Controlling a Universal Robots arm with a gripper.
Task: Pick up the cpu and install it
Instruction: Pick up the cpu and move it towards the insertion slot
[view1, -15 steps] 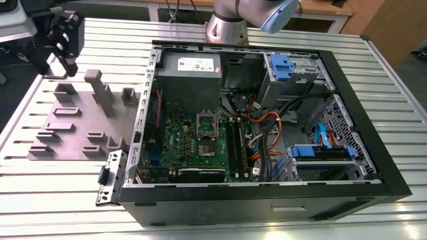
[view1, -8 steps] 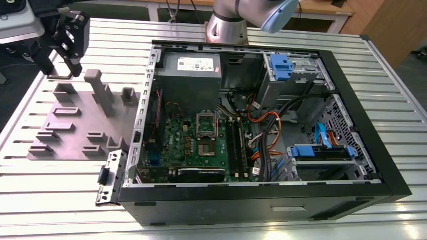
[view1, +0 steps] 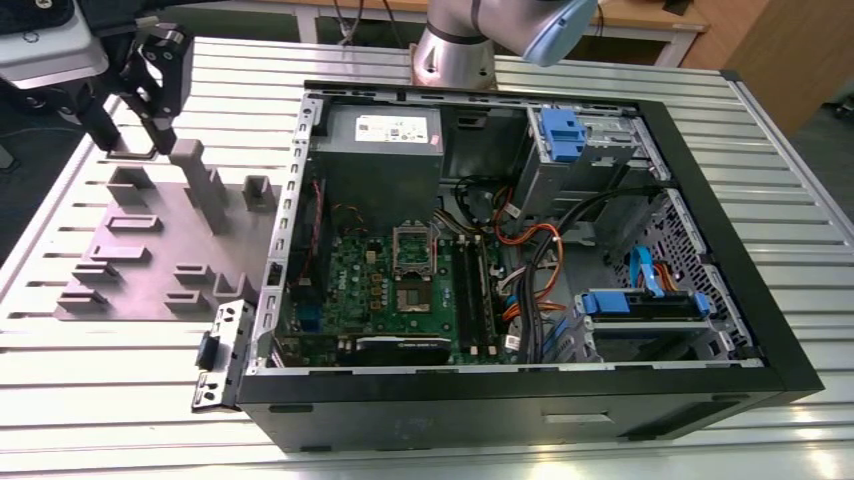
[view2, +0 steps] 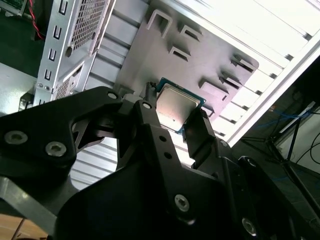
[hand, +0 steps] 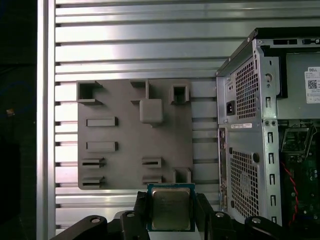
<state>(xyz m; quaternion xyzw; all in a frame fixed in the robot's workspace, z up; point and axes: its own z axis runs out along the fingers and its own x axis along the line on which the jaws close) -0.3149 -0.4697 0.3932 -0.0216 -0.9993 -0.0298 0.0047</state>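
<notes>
Nearest the wrist cameras, the arm's black claw (hand: 171, 216) is closed on the cpu (hand: 171, 206), one finger (view2: 200, 132) pressed to each of two opposite edges. The chip's silvery metal lid faces the lens in both wrist views, and a thin green rim shows around it. We judge the pick-up leg of the job done and the carry in hand, since the chip looks to be lifted off its rest and held in the air rather than seated anywhere.

Just beyond the chip lies the grey fixture plate (hand: 125, 135), a flat slab studded with raised blocks and slots. It sits on the ribbed aluminium worktop (hand: 125, 40). In the exterior view the claw hangs over the plate's far corner, on the exterior view's left.

Farther off, beside the plate, stands the open computer case (view1: 747, 330). Inside it we see the green motherboard (view1: 380, 300) and, on that board, the rectangular silver socket frame (view1: 414, 248) with its dark centre. The chip is well apart from that frame. We cannot tell from here whether the frame's retaining latch is raised.

In our judgement the installing leg calls for a level carry over the case wall. It also calls for the chip to be squared to the socket, corner to corner, and set down gently rather than pressed in.
</notes>
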